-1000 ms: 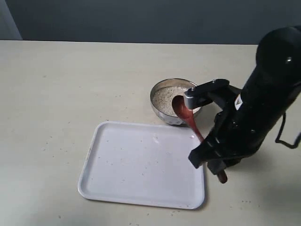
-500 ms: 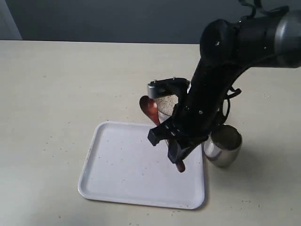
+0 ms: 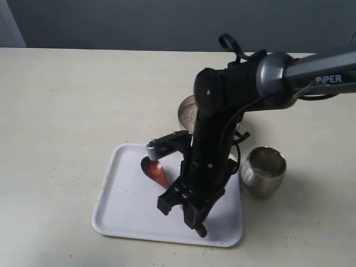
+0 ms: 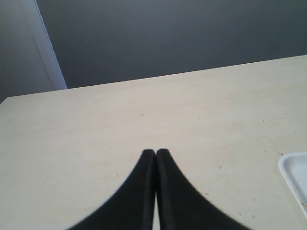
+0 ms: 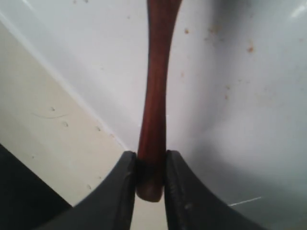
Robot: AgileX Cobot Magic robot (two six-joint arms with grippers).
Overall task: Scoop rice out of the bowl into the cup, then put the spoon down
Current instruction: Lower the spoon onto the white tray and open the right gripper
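Spoon [image 3: 154, 169] position: over the white tray [image 3: 119, 203], scoop toward the tray's far left, handle running to the near edge. The scoop shows no rice. It sits low over the tray floor, but contact cannot be confirmed from either view.

Right hand [image 3: 193, 216] state: clamped on the handle close to its tail end. The right wrist view confirms both jaws pressed against the wood, with only a short stub of handle behind them and the tray surface beyond.

Cup [image 3: 264, 171]: upright on the tabletop [image 3: 67, 100], just beside the tray's right edge, with a pale layer of rice [image 3: 268, 162] inside. Bowl [image 3: 184, 114]: behind the tray, mostly hidden by the arm.

Left hand [image 4: 156, 154]: jaws together, holding nothing, above bare tabletop and well apart from the work.

Step in hand, as judged: the transfer looks complete, since the cup holds rice and the scoop is bare. The set-down is under way.

Next move requires:
1. Lower until scoop and handle both rest on the tray.
2. Part the jaws just enough to free the handle.
3. Withdraw upward, clear of the handle, so the spoon is not dragged toward the rim or the cup.
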